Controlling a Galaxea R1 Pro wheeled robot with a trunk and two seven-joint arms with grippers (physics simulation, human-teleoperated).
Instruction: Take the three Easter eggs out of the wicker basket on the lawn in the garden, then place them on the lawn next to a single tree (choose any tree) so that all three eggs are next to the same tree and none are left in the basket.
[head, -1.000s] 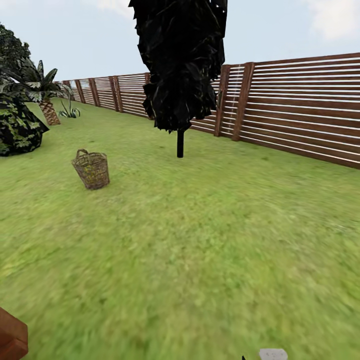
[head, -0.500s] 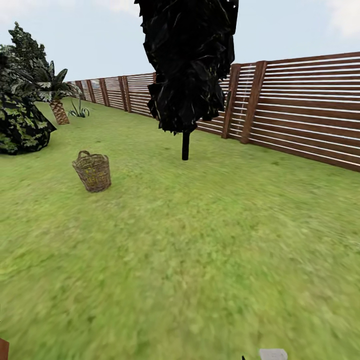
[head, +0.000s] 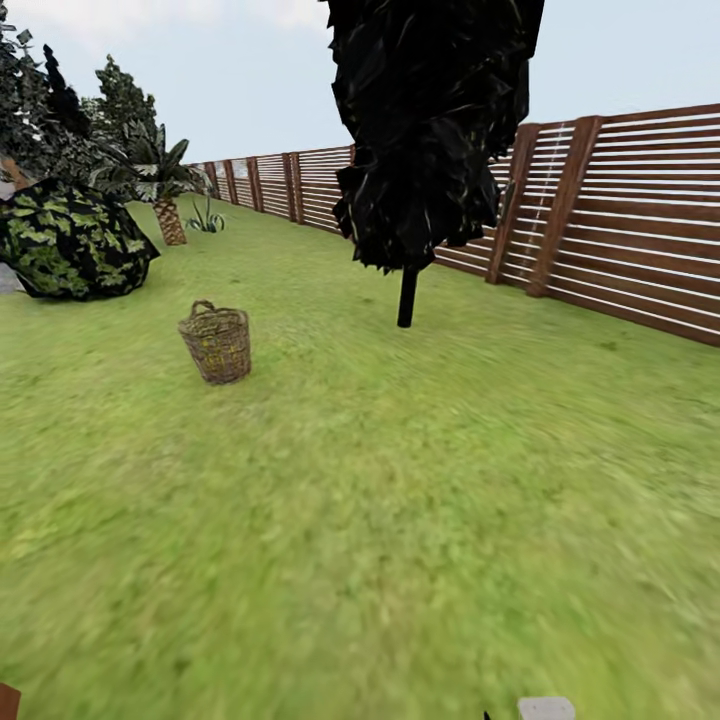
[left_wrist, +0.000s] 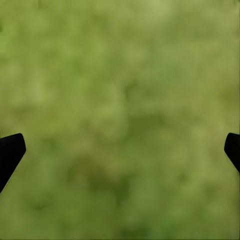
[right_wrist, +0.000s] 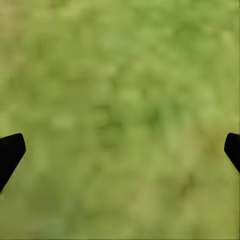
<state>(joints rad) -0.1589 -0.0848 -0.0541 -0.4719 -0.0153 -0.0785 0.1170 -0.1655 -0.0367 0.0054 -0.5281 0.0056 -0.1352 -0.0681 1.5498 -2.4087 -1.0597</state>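
Ahead, wicker basket upright on lawn; left hand, right hand spread wide, empty.

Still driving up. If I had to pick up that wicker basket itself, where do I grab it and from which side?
The wicker basket stands upright on the lawn, mouth up, with a loop handle at its rim. Probably come from above and pinch that loop or the rim; the tapered wall looks too wide for the fingers.

Both wrist views: left tool and right tool each have two matte black, tapered, rounded fingertips, no markings or screws visible; head view bottom edge: small pale grey block.
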